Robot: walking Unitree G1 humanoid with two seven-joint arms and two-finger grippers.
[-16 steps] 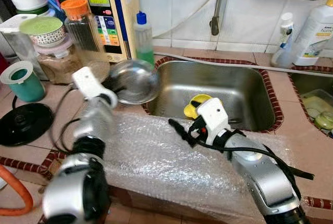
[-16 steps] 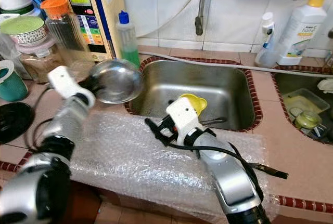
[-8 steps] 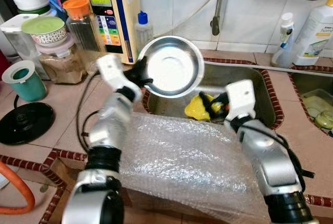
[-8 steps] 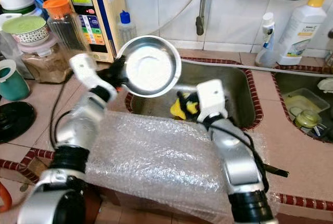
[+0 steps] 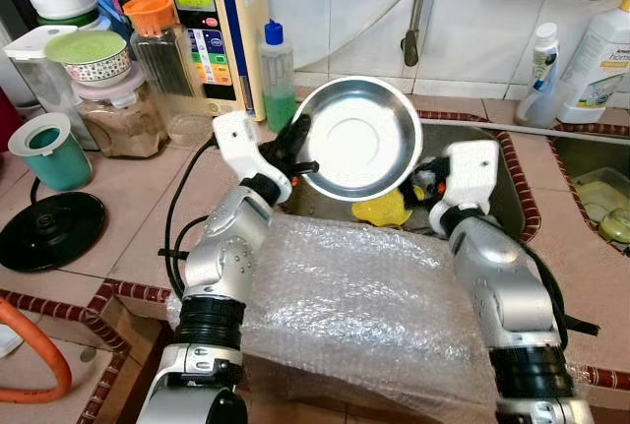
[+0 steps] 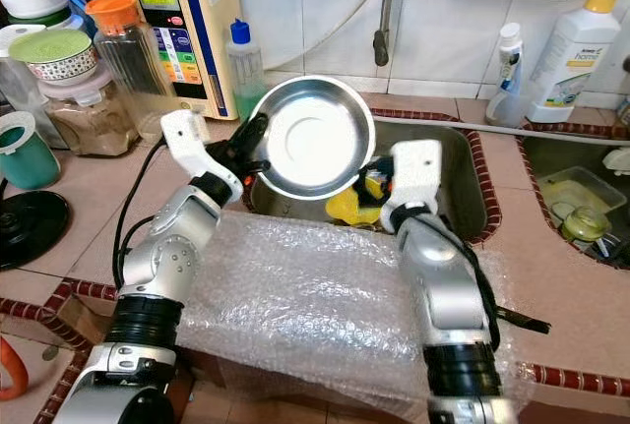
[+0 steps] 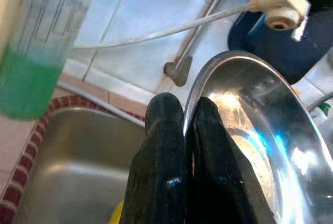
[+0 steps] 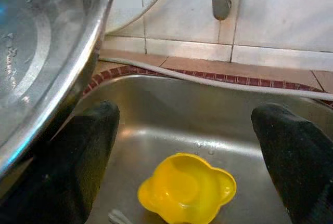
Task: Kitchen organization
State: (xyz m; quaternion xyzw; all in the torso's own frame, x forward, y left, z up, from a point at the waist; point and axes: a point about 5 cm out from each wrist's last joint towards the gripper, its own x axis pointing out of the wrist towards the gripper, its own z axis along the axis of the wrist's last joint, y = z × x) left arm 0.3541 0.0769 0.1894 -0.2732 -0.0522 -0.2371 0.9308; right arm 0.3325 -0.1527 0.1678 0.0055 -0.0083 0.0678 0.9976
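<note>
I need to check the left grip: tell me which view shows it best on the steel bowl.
The left wrist view: both fingers pinch the steel bowl at its rim. The eye views show the whole bowl tilted over the sink; the right wrist view catches its edge.

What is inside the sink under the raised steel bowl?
A yellow flower-shaped cup lies on the sink floor, with a pale utensil tip beside it. The steel bowl, held by the left pincer, and the right pincer cover the rest.

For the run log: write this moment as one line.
left claw: shut on steel bowl rim, tilted over sink | right claw: open above yellow cup
</note>
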